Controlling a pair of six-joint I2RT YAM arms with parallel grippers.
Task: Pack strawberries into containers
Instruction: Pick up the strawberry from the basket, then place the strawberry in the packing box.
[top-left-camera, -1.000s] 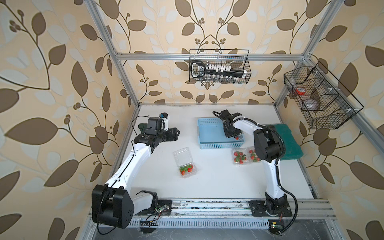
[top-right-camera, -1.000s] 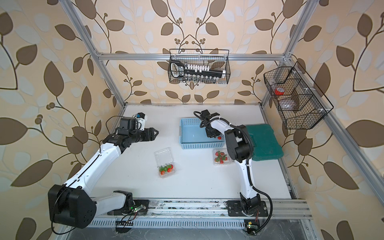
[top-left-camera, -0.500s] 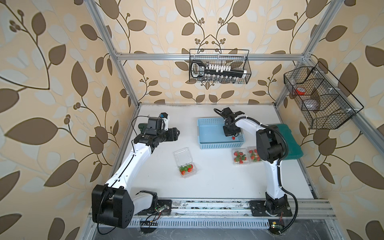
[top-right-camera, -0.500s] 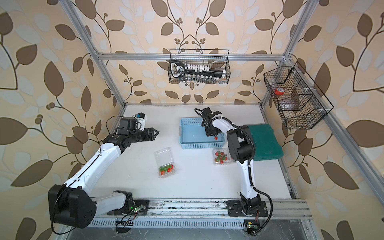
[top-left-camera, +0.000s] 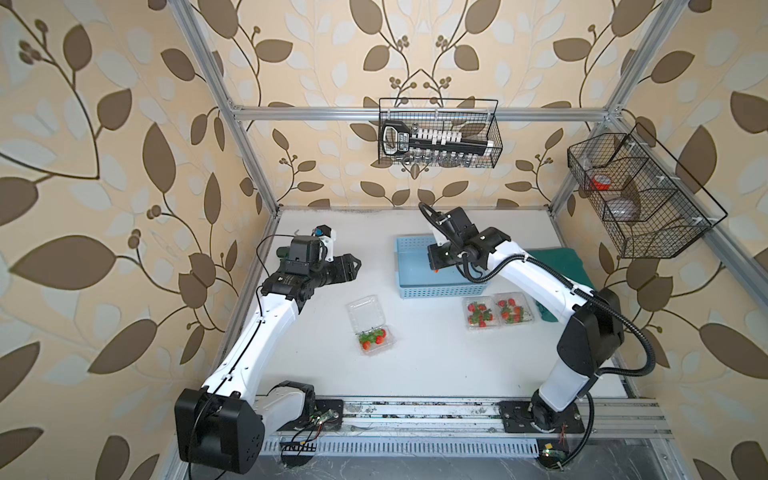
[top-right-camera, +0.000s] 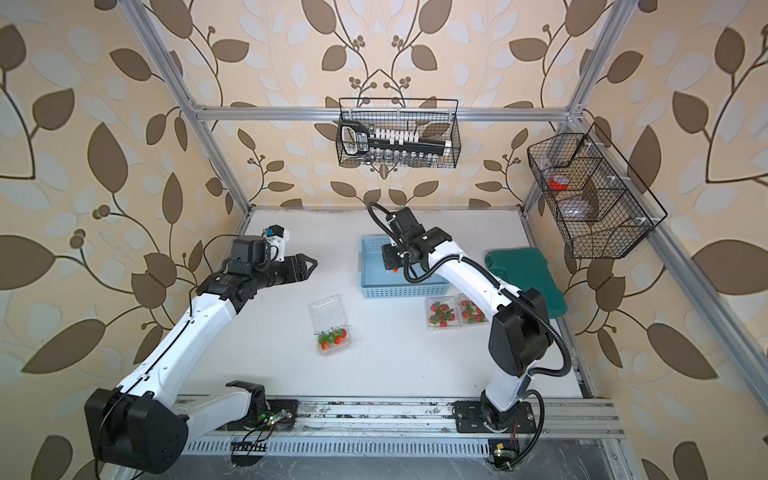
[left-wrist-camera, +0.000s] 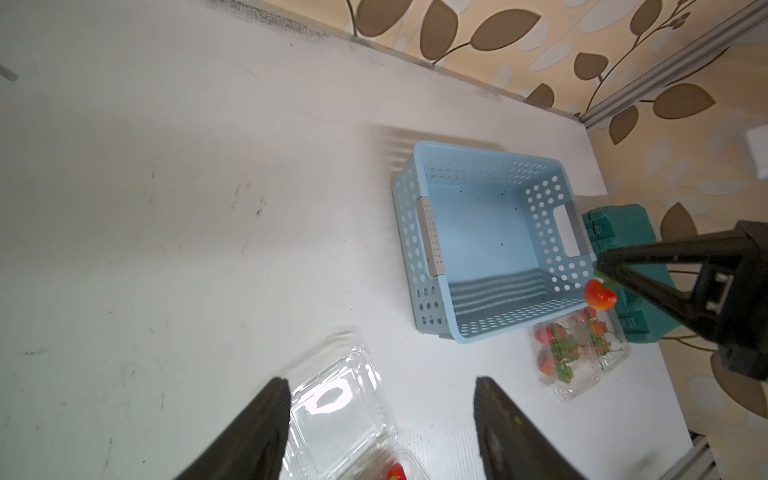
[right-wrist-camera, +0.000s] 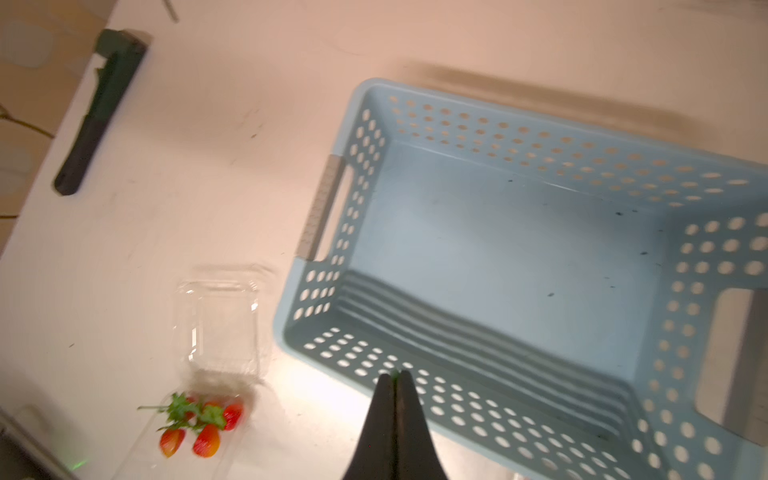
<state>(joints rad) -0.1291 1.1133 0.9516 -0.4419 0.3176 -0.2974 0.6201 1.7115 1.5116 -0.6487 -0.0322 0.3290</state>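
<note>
**Held strawberry** (left-wrist-camera: 599, 295): one red berry, hanging by its green cap from the right tool (left-wrist-camera: 600, 266). It is in the air above the inside of the blue basket (left-wrist-camera: 490, 232) and touches neither the basket nor the bench (top-left-camera: 436, 365).

**Right tool:** its fingers (right-wrist-camera: 384, 419) are pressed together, with a shred of green leaf pinched at the very tip. The arm reaches in from the near right.

**Open container** (top-left-camera: 365, 311): a clear clamshell at mid-bench, near and left of the blue basket and apart from it. The lid is laid back flat toward the far side. The base on the near side holds a few strawberries (top-left-camera: 374, 337) with leafy caps.

**Middle container** (top-left-camera: 491, 301) and **right container** (top-left-camera: 527, 319): these sit side by side, just near of the basket's right end. Each holds several red berries. I cannot tell whether their lids are down.

**Left tool** (left-wrist-camera: 381, 380): held in the air over the left part of the bench, pointing right and well apart from the basket. Its two black fingers stand spread apart.

**Blue basket:** light blue with perforated walls and a bare floor, standing at the middle of the bench toward the far side.

**Dark green case** (top-left-camera: 569, 266): lies flat at the right edge of the bench, just right of the basket and partly under the right arm.

**Wire baskets:** both are black. One (top-left-camera: 440, 133) hangs on the far wall and one (top-left-camera: 640, 199) on the right wall.
</note>
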